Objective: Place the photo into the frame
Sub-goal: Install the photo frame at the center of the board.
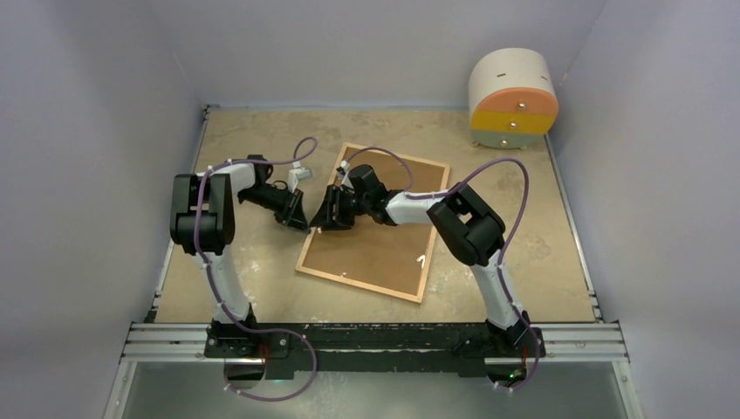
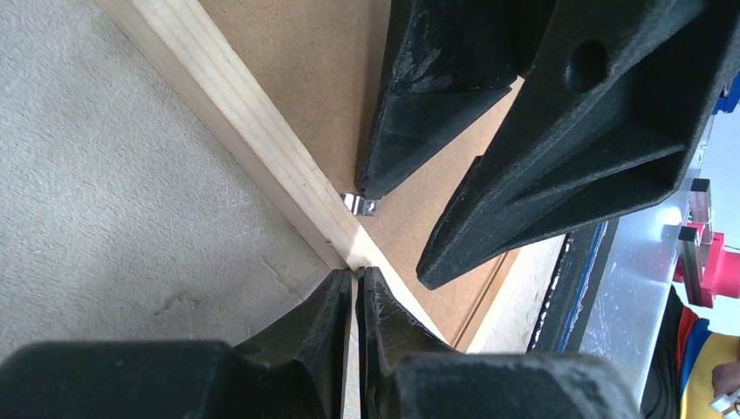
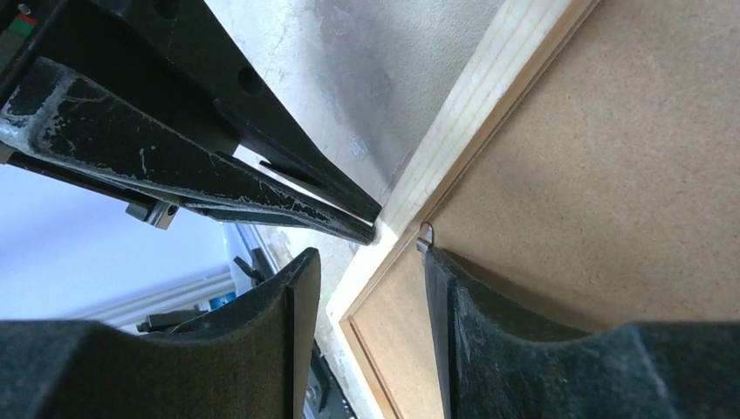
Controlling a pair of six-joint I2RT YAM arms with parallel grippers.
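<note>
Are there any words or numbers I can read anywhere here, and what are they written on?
None: no view shows a word, number or sign that can be read.
The frame and its brown backing show no print.
The round box with drawers has no label.
A small pale mark on the backing is too small to read.

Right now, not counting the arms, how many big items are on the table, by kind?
Wooden frame with brown backing panel: 1
Round drawer unit: 1
Total: 2
</note>
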